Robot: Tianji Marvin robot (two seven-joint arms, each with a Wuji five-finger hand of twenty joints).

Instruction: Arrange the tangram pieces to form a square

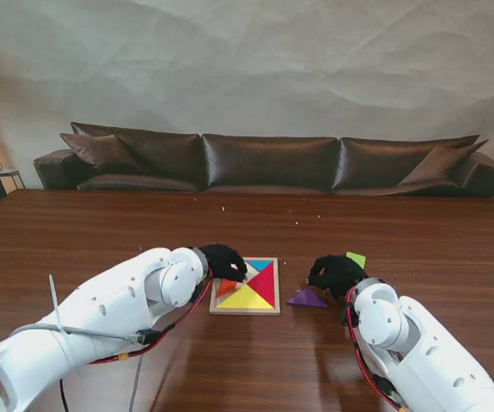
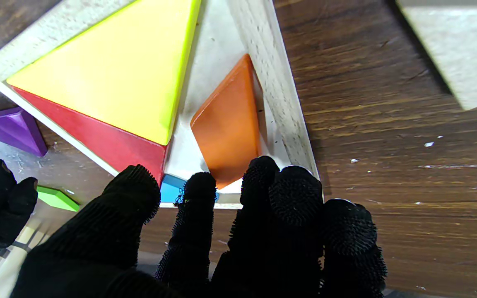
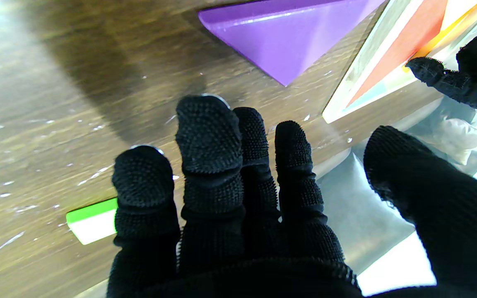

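On the bench (image 1: pixel 100 232), the wooden tray (image 1: pixel 245 310) holds yellow (image 1: pixel 248 298), red (image 1: pixel 264 281), blue (image 1: pixel 259 264) and orange (image 1: pixel 226 287) pieces. The left robot hand (image 1: pixel 225 261) rests on the tray's far left corner, fingertips (image 2: pixel 259 169) touching the orange piece, grasping nothing. The right robot hand (image 1: pixel 336 273) hovers released, fingers spread, between the purple triangle (image 1: pixel 307 298) and green piece (image 1: pixel 356 258).

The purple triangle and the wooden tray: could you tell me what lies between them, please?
Only bare tabletop. In the stand view, the purple triangle lies just right of the wooden tray, apart from it, with a narrow strip of wood between.
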